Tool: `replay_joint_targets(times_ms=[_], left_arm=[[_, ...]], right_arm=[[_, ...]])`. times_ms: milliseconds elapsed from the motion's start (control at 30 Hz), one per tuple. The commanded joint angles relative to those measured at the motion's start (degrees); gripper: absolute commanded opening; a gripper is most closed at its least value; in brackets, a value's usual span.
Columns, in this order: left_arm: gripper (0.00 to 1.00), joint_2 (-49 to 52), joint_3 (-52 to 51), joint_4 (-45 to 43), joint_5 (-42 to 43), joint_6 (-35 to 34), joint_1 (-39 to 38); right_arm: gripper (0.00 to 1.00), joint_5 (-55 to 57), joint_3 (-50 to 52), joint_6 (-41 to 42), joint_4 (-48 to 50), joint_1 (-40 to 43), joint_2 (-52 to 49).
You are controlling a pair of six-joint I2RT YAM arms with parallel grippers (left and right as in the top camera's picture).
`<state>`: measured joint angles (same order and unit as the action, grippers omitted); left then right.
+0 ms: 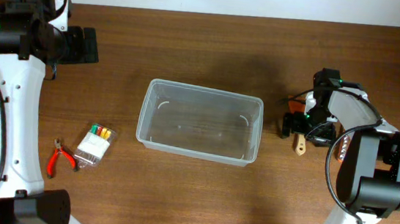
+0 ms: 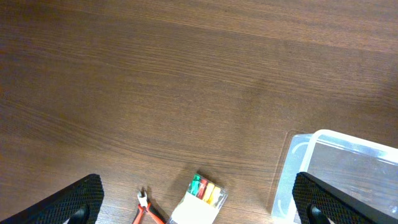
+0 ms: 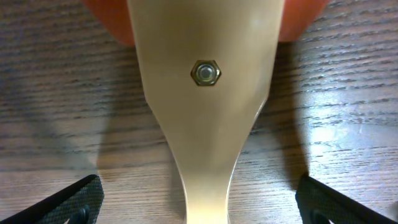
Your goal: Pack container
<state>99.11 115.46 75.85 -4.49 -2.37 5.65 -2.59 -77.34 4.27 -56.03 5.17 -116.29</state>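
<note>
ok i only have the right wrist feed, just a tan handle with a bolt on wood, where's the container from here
observer: the container sits mid-table, and your tan handle lies just off its end, on the right arm's side.
operator: anything in it
observer: nothing, it looks empty.
operator: what else is out there to pack
observer: red-handled pliers and a small clear pack of coloured sticks lie side by side beyond the container's other end, near the left arm.
</note>
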Motion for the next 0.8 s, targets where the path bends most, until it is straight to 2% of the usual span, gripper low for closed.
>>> replay_joint_targets(times_ms=[0, 400, 500, 600, 767], left_arm=[[0.99, 0.4, -0.2, 0.1, 0.7, 0.1, 0.1], [0.99, 0.4, -0.2, 0.1, 0.7, 0.1, 0.1], [0.99, 0.4, -0.3, 0.1, 0.7, 0.1, 0.1], [0.99, 0.4, -0.2, 0.1, 0.7, 0.1, 0.1], [0.99, 0.4, -0.3, 0.1, 0.7, 0.1, 0.1]], right_arm=[[0.96, -1.3, 2.2, -0.8, 1.0, 0.1, -0.6], [0.62, -1.3, 2.6, -0.8, 1.0, 0.1, -0.6], [0.5, -1.3, 2.6, -0.8, 1.0, 0.1, -0.6], [0.46, -1.3, 2.6, -0.8, 1.0, 0.1, -0.6], [0.26, -1.3, 2.6, -0.8, 1.0, 0.1, -0.6]])
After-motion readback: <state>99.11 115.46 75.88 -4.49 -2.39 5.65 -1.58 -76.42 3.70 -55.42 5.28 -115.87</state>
